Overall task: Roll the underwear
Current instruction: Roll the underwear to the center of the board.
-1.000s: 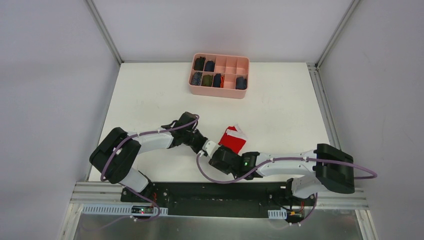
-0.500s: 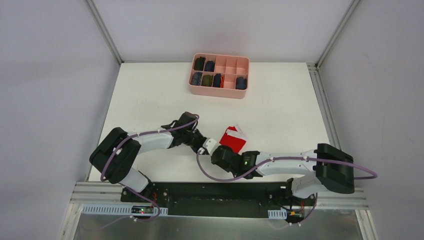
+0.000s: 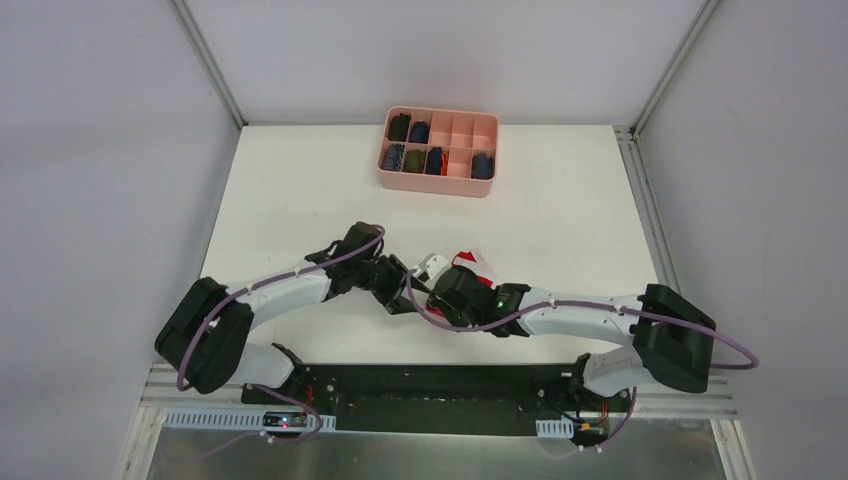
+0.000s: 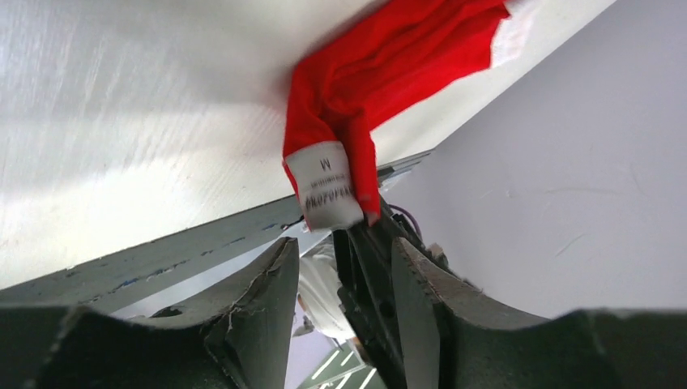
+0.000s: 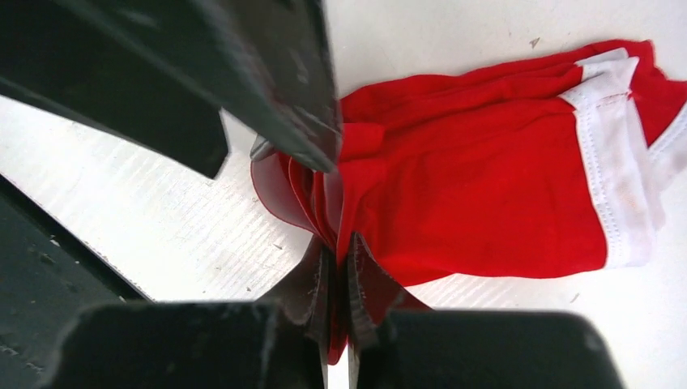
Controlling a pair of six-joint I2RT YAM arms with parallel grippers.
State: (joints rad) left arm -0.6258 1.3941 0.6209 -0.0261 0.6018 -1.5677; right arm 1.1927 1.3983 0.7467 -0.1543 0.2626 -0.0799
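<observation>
The underwear (image 3: 474, 268) is a bright red cloth with white bands, lying partly flat on the white table (image 3: 300, 190) in front of both arms. My right gripper (image 5: 339, 271) is shut on a bunched fold of the underwear (image 5: 486, 178) at its near edge. In the left wrist view that pinched corner of the underwear (image 4: 389, 73) hangs lifted, showing a white size label (image 4: 328, 188). My left gripper (image 4: 344, 284) stands open just below the label, with no cloth between its fingers (image 4: 263, 300). From above, the left gripper (image 3: 402, 292) and right gripper (image 3: 440, 286) sit close together.
A pink divided box (image 3: 437, 184) stands at the back of the table, several of its cells holding dark rolled garments. The black mounting rail (image 3: 420, 385) runs along the near edge. Grey walls close in both sides.
My left gripper has opened and let go of the cloth. My right gripper has shut on the red fold. Both grippers moved slightly away from the near edge, lifting the corner.
</observation>
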